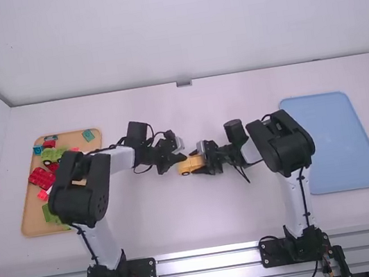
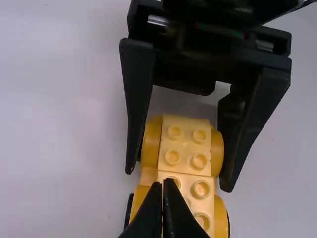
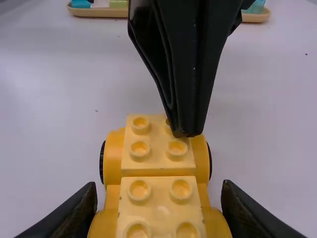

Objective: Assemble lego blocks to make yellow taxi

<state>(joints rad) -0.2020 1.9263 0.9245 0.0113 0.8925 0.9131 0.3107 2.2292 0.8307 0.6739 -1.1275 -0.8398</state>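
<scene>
car of yellow plastic bricks (image 1: 187, 167), small and boxy, sits near the middle of the white table (image 1: 219, 221), between the two arms. its studs face up, with a seam across the studded top and rounded yellow pieces bulging along both sides. at the end toward the left arm, black wheels (image 3: 102, 163) show on either side.

the right gripper (image 1: 202, 159) is holding the car, its two black fingers spread to the car's width, one against each flank at the end toward the right arm. the left wrist view shows that grasp too, the fingers reaching down past the rounded sides.

the left gripper (image 1: 181, 158) is narrow, its fingers brought together with nothing between them. in its own wrist view the joined tips of the left gripper (image 2: 164, 182) lie over the studs by the seam; i can't tell whether they are pressing on them.

over at the table's left side is a rounded tan tray (image 1: 32, 222) holding loose toy bricks: a bright green piece (image 1: 52, 155) toward its far end, red bricks (image 1: 41, 178) around the middle, another green piece (image 1: 50, 214) nearer the camera, and a teal brick (image 1: 88, 135) by the far right corner. at the right side lies a flat light-blue tray (image 1: 340, 145) with rounded corners.
</scene>
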